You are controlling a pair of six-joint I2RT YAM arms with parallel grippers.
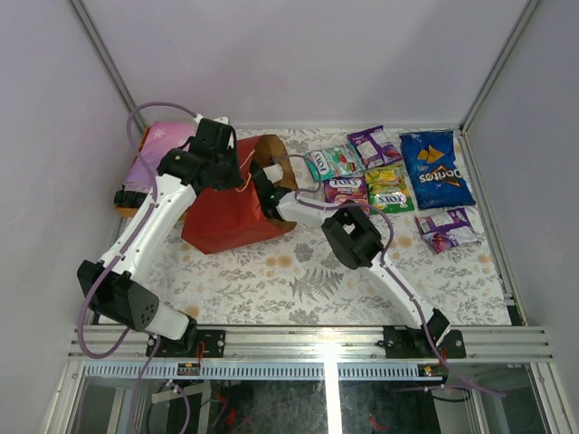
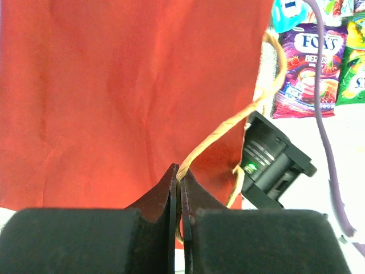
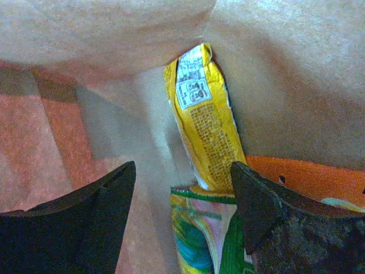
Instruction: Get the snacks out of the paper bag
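The red paper bag (image 1: 226, 212) lies on its side at the left of the table, its brown mouth facing right. My left gripper (image 1: 237, 174) is shut on the bag's string handle (image 2: 219, 137) above the red wall (image 2: 114, 97). My right gripper (image 1: 264, 181) is inside the bag's mouth, open, with jaws on either side of a green packet (image 3: 208, 234). A yellow packet (image 3: 205, 125) lies just beyond it against the kraft wall, and an orange-red packet (image 3: 308, 174) at the right. Several snacks lie outside: a purple packet (image 1: 346, 190), a blue chip bag (image 1: 434, 169).
A flowered cloth on an orange box (image 1: 149, 167) sits behind the bag at the far left. More packets (image 1: 446, 228) lie at the right by the enclosure wall. The bag's kraft walls (image 3: 114, 34) close in around my right gripper.
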